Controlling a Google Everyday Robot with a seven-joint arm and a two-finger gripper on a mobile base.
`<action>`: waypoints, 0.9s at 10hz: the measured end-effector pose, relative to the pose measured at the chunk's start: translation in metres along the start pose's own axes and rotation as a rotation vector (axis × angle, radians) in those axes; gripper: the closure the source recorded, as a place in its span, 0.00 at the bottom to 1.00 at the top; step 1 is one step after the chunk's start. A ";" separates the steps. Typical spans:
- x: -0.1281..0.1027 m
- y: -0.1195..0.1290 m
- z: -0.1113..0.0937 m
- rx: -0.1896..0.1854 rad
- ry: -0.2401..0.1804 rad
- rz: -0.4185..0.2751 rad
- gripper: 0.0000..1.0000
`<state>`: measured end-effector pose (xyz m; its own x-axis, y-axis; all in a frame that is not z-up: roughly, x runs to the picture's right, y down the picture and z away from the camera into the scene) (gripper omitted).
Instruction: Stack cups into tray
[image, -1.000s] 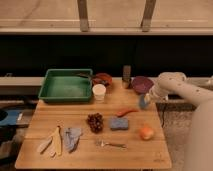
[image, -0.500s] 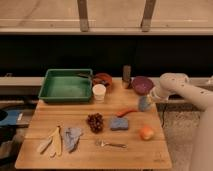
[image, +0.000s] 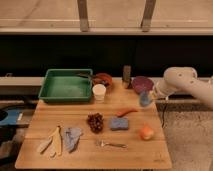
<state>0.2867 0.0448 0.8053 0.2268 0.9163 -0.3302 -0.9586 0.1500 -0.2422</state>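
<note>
Left rear: large green rectangular plastic tray (image: 65, 86) sits on the wooden surface (image: 60, 117), no cup in it. Just off its right front corner stands the small white cup (image: 99, 92), upright, untouched, same spot as a second ago. Behind that is a red-orange bowl (image: 103, 79). Further right are a dark upright container (image: 127, 75) and a purple bowl (image: 142, 83). Front of the surface: grapes (image: 95, 121), blue sponge (image: 119, 123), fork (image: 111, 144), orange fruit (image: 146, 132). None of these shifted.

The change is on the right. The small light blue cup (image: 144, 103) is held in the air just in front of the purple bowl, well apart from the tray. The pincer (image: 146, 95) is on its top. Over the last second its jaws have gone from partly apart to fully closed, apparently pinching the cup's rim. The cup is lifted, bottom off the surface, over roughly the same place as before.

What it means: the grasp looks made, so the blue cup is already picked up. The likely next move is to carry it left toward the white cup or the tray. Stacking has not started and both cups are outside the tray.
</note>
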 end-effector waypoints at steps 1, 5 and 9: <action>-0.005 0.008 -0.020 -0.012 -0.024 -0.024 1.00; -0.036 0.067 -0.066 -0.100 -0.122 -0.140 1.00; -0.066 0.117 -0.073 -0.144 -0.186 -0.198 1.00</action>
<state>0.1725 -0.0251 0.7326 0.3586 0.9288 -0.0938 -0.8616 0.2907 -0.4161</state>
